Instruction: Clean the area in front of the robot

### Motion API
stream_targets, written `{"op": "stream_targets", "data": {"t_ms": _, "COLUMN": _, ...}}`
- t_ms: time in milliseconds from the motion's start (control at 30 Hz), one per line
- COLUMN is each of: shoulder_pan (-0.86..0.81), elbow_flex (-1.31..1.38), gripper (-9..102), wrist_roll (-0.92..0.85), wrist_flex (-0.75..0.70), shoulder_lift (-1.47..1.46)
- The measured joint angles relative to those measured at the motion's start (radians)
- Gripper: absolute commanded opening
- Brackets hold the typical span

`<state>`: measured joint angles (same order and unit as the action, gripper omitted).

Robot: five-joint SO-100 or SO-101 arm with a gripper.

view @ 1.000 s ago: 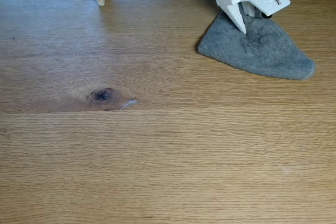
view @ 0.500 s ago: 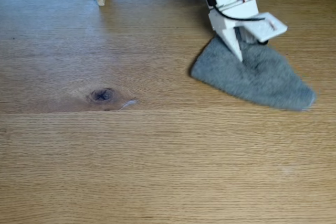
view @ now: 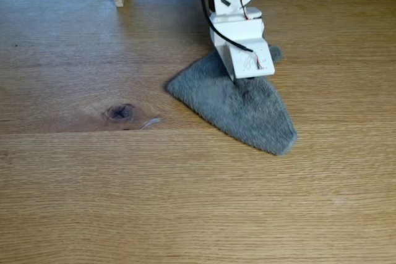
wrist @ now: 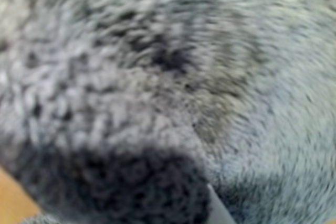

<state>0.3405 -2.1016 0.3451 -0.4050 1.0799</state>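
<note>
Cloth [view: 238, 103] sliding left across tabletop [view: 185, 202] since a second ago, now nearing dark knot [view: 120, 112]. I'm pressing gripper [view: 247, 72] onto it; whether clenched or released, can't tell. Wipe progressing, near strip of table still unwiped.

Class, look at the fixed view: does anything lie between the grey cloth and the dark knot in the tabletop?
Nothing visible does. Bare wooden tabletop separates the grey cloth from the dark knot; the hand presses on the cloth.
</note>
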Motion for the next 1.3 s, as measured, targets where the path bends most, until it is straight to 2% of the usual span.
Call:
{"op": "stream_targets", "data": {"t_ms": 167, "shoulder_pan": 0.268, "elbow_flex": -0.109, "gripper": 0, "wrist_roll": 0.110, "wrist_flex": 0.009, "shoulder_lift": 0.109}}
{"op": "stream_targets", "data": {"t_ms": 333, "shoulder_pan": 0.482, "elbow_flex": -0.155, "gripper": 0, "wrist_roll": 0.158, "wrist_flex": 0.109, "shoulder_lift": 0.133}}
{"op": "stream_targets", "data": {"t_ms": 500, "shoulder_pan": 0.462, "elbow_flex": -0.153, "gripper": 0, "wrist_roll": 0.106, "wrist_flex": 0.247, "shoulder_lift": 0.089}}
{"op": "stream_targets", "data": {"t_ms": 633, "shoulder_pan": 0.365, "elbow_flex": -0.129, "gripper": 0, "wrist_roll": 0.009, "wrist_flex": 0.382, "shoulder_lift": -0.037}}
{"op": "stream_targets", "data": {"t_ms": 767, "shoulder_pan": 0.267, "elbow_flex": -0.034, "gripper": 0, "wrist_roll": -0.110, "wrist_flex": 0.459, "shoulder_lift": -0.166}}
{"op": "stream_targets", "data": {"t_ms": 1000, "shoulder_pan": 0.018, "elbow_flex": 0.235, "gripper": 0, "wrist_roll": -0.179, "wrist_flex": 0.316, "shoulder_lift": -0.299}}
{"op": "stream_targets", "data": {"t_ms": 1167, "shoulder_pan": -0.163, "elbow_flex": 0.314, "gripper": 0, "wrist_roll": -0.140, "wrist_flex": 0.064, "shoulder_lift": -0.245}}
{"op": "stream_targets", "data": {"t_ms": 1300, "shoulder_pan": -0.233, "elbow_flex": 0.282, "gripper": 0, "wrist_roll": -0.072, "wrist_flex": -0.133, "shoulder_lift": -0.098}}
